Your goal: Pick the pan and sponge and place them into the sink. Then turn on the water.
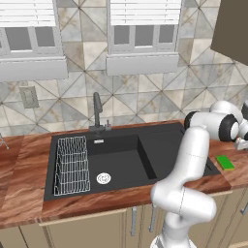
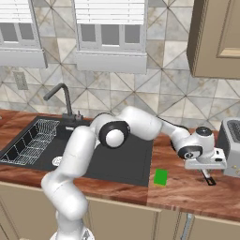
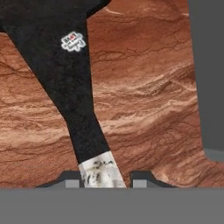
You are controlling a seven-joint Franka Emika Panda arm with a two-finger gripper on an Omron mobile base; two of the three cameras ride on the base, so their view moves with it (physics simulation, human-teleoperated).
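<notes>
In the hand view the pan's point(image 3: 52, 26) thin dark handle point(image 3: 70, 87) runs down across the wooden counter from the black pan body at the top left. Its light tip point(image 3: 103, 173) lies between my two finger tips. My gripper point(image 3: 106, 180) is open around that tip, with a gap on the right side. In the right base view the gripper point(image 2: 205, 172) hangs low over the counter right of the sink point(image 2: 126, 164), beside the toaster. The green sponge point(image 2: 161, 176) point(image 1: 224, 162) lies flat on the counter by the sink's point(image 1: 121, 160) right edge. No water runs from the faucet point(image 1: 97, 109).
A grey toaster point(image 2: 232, 145) point(image 3: 205, 78) stands just right of my hand. A white wire rack point(image 1: 71, 164) sits in the left of the basin, next to the round drain point(image 1: 103, 178). A wall cabinet point(image 2: 218, 37) hangs above the right counter.
</notes>
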